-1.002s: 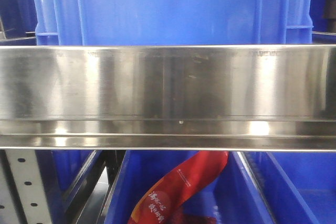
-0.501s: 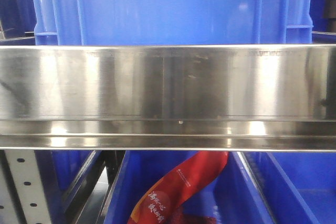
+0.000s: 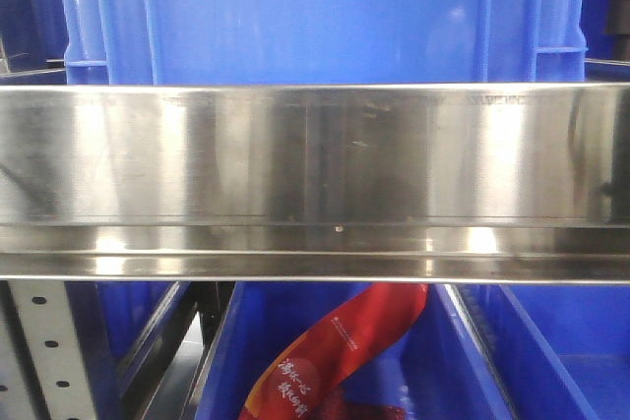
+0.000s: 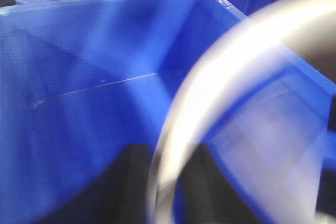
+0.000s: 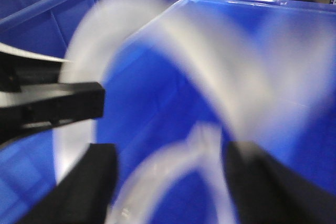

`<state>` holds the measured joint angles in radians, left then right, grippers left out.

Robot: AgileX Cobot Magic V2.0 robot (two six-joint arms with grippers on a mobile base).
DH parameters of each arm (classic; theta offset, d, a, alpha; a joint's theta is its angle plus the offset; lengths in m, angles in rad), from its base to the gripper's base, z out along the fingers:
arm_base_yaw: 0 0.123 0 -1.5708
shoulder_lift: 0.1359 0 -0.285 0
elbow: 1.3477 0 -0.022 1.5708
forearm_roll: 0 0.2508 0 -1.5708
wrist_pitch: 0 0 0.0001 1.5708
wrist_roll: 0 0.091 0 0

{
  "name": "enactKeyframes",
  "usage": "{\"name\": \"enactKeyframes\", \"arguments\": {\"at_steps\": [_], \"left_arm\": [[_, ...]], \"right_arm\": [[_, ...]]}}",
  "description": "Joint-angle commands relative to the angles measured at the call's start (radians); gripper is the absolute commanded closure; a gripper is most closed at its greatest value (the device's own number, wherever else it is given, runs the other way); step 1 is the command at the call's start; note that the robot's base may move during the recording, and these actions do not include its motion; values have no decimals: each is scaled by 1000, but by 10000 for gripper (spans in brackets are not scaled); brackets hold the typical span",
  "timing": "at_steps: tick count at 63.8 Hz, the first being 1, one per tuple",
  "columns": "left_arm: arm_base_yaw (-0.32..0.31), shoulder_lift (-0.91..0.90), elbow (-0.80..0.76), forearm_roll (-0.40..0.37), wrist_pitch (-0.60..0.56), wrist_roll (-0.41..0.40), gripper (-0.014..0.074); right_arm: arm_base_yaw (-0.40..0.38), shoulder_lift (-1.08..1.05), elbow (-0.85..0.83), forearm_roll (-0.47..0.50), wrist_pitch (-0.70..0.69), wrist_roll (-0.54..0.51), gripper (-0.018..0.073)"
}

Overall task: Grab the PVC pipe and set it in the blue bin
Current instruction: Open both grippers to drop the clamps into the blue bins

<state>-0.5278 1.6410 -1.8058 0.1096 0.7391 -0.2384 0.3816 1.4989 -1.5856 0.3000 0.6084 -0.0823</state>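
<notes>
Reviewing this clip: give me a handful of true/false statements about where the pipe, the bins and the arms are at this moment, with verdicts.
1. In the left wrist view, a blurred pale pipe curves over the open blue bin. True.
2. That bin is packed full of parts. False: its visible floor and walls are bare.
3. In the front view a steel shelf rail spans the frame. True.
4. The front view shows both arms. False: no arm appears there.
5. A red printed bag lies in the bin below the rail. True.
6. The right wrist view is sharp. False: the pipe there is out of focus, so the right end effector grip cannot be judged.
</notes>
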Motion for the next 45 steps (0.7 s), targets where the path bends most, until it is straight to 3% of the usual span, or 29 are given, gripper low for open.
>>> {"name": "enactKeyframes", "arguments": {"at_steps": [1,9,19,26,30,42,45], "left_arm": [[-6,-8,-11,-4,-5,-9,301],[-6,-8,-11,-4,14,-9,213],[-6,-10,-11,-4,33,-9,231],[-6,-43,-11,-4,42,-9,277],[-6,-65,-11,-4,42,-9,344],[-6,-96,-11,17,42,-9,692],[-6,-96,-11,33,42,-7,707]], "right_arm": [[1,-3,-9,2,-12,-7,162],[1,-3,-9,2,-2,-7,183],[1,-8,-9,2,28,-7,237],[-1,-37,-9,0,60,-7,323],[-1,-57,-9,-1,64,-7,388],[-1,-93,-9,-4,64,-7,631],[-1,-93,-9,-6,64,-7,699]]}}
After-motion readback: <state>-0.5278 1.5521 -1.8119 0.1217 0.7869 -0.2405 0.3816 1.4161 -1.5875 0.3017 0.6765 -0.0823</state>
